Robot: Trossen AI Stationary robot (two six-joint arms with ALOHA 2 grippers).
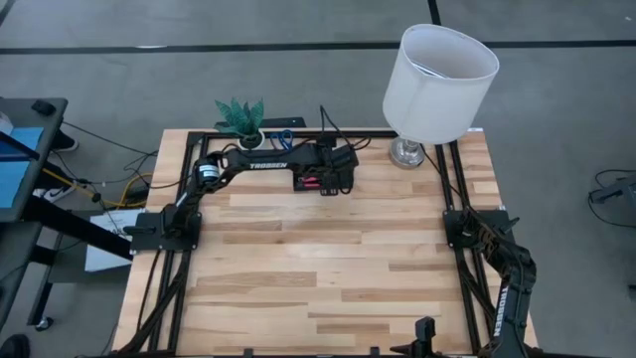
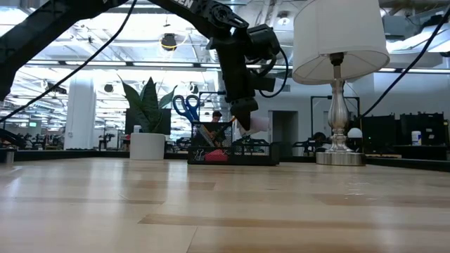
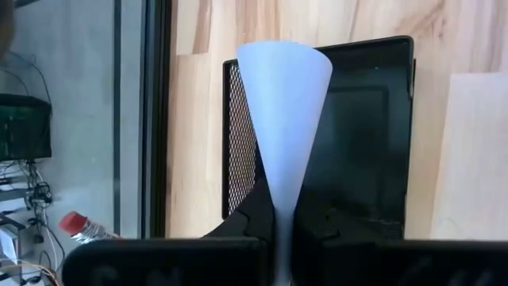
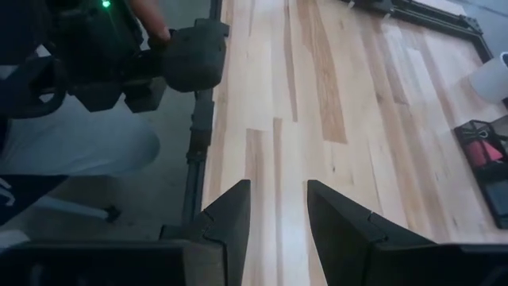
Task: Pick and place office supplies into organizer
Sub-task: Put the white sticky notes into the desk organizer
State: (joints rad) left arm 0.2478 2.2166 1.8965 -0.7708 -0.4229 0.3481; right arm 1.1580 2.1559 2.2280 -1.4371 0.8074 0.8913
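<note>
At six o'clock, my right tool (image 4: 275, 218) waits with fingers spread over the light wooden table (image 1: 328, 268). Toward twelve o'clock, my left tool (image 2: 242, 121) pinches the pale lavender square note pad (image 3: 282, 127) edge-on, hanging just above the small black mesh organizer (image 2: 232, 151) at the table's far edge.

Backlit low view, perhaps overexposed.

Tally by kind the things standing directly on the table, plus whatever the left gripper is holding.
Lamp: 1
Potted plant: 1
Black organizer: 1
Lavender note pad, held in the left gripper: 1
Total: 4
</note>
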